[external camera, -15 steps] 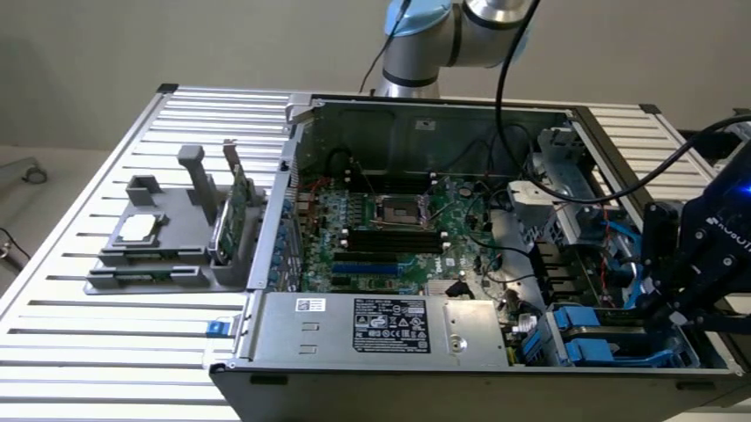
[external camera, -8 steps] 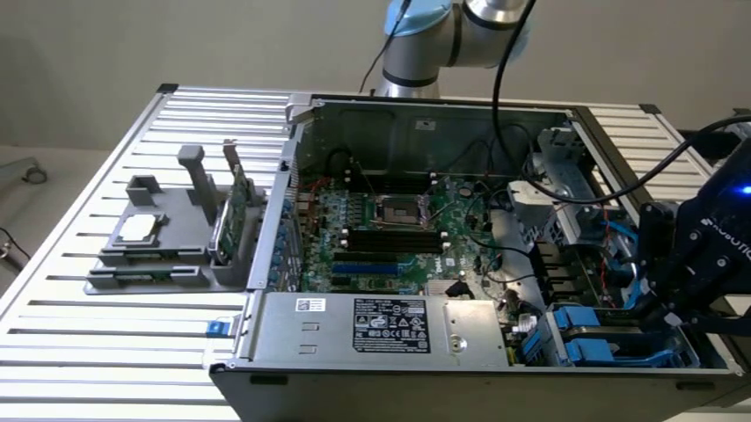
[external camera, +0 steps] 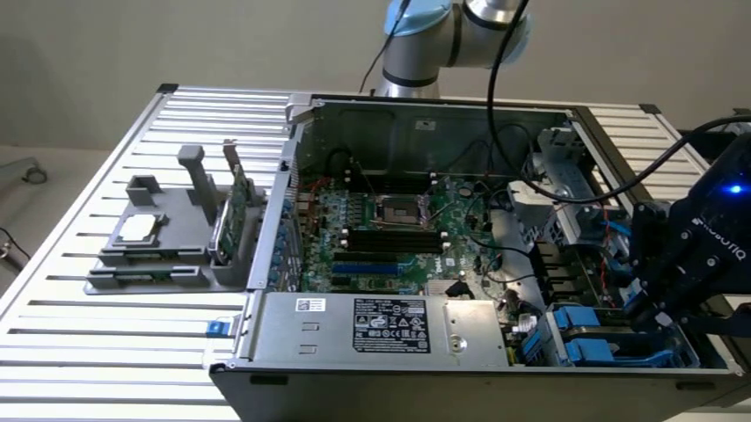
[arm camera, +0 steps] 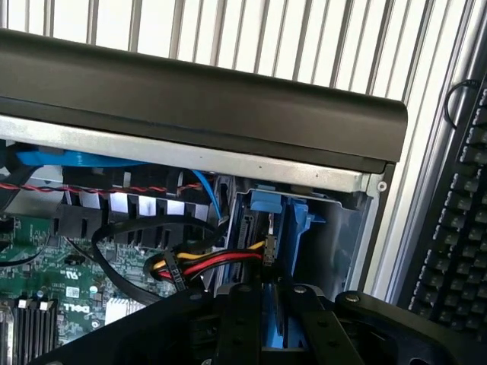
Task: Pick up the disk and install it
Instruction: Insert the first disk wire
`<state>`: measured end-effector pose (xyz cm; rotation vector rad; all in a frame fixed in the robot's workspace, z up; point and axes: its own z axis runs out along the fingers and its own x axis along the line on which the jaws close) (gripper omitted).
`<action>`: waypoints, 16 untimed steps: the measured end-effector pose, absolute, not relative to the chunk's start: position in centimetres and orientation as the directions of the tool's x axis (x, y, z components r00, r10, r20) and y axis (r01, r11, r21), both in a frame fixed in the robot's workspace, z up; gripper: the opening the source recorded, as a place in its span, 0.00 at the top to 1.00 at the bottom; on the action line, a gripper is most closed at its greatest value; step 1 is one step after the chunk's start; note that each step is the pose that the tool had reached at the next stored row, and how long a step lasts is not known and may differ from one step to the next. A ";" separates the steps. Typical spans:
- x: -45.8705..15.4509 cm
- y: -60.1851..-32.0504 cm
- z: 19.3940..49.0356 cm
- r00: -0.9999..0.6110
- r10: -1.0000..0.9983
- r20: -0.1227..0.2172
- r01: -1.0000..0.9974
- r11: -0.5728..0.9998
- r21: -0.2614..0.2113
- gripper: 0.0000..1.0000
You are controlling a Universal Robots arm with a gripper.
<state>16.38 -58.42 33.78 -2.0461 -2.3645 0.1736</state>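
Deep at the corner drive bay of the open computer case [external camera: 388, 325], on the exterior view's right, the claw [external camera: 657, 316] stands nearly closed. Its fingers [arm camera: 240, 319] pinch the disk [arm camera: 280, 342] by its blue carrier, edge-on in the bay. Red, yellow and black cables [arm camera: 213, 262] crowd just beside it, touching the bay's edge. A keyboard [arm camera: 456, 228] lies outside the case, and a grey fixture [external camera: 164, 237] sits well apart on the slatted surface [external camera: 105, 352].
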 end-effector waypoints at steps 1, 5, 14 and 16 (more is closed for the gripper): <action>16.4 -58.4 33.8 -0.146 0.987 -0.065 0.986 0.140 -0.090 0.82; 16.2 -58.3 33.8 -0.145 0.987 -0.065 0.986 0.139 -0.088 0.82; 15.7 -57.9 33.8 -0.144 0.989 -0.032 0.988 0.142 -0.062 0.82; 15.7 -57.9 33.9 -0.144 0.989 -0.029 0.988 0.142 -0.053 0.82</action>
